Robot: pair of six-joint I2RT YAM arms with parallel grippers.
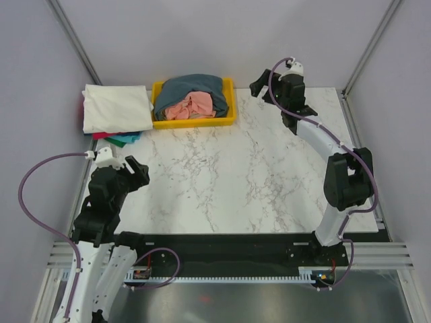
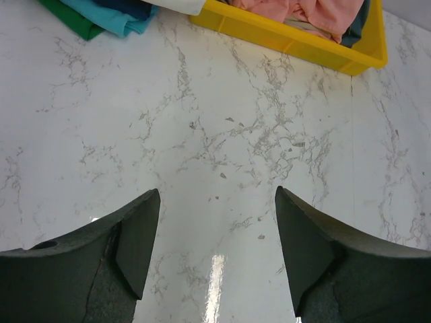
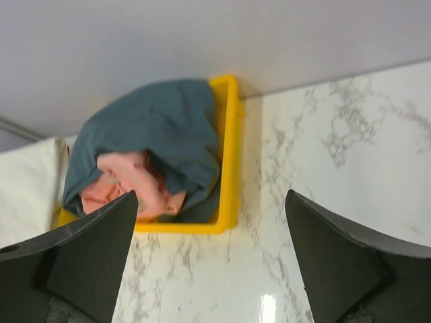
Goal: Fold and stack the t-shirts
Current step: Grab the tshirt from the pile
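Hanging released and empty are my left gripper (image 2: 217, 202) and right gripper (image 3: 211, 202). Tangled together, the blue shirt (image 3: 161, 121) and the pink shirt (image 3: 135, 175) are lying in the yellow bin (image 3: 232, 134) at the bench's (image 1: 236, 175) far edge. Pulling one, I am likely risking dragging both out, or shifting the bin.

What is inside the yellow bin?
The yellow bin holds a crumpled slate-blue t-shirt draped over salmon-pink fabric, which shows at the near side. Anything beneath them, and the bin's floor, is covered.
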